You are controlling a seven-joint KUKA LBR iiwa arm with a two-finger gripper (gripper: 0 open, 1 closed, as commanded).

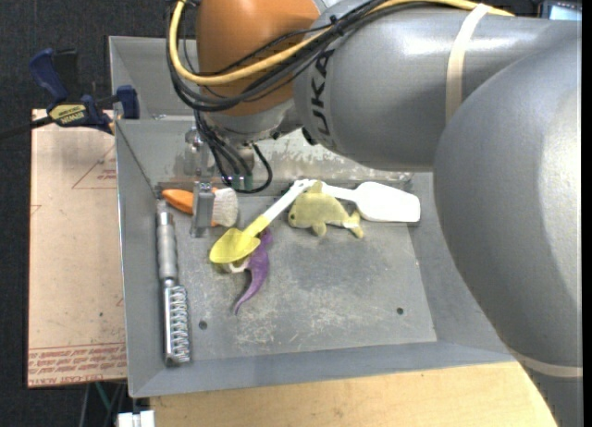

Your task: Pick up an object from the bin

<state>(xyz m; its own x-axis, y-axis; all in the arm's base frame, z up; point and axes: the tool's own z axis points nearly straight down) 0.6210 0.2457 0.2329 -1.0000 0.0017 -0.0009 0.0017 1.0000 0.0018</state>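
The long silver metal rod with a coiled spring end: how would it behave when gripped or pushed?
The long silver metal rod with a coiled spring end looks rigid and probably heavy for its size. Its round, smooth handle may slip or roll. Gripped far from its middle, it would likely tilt.

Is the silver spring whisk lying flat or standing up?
Lying flat: the silver spring whisk stretches along the bin floor beside its left wall.
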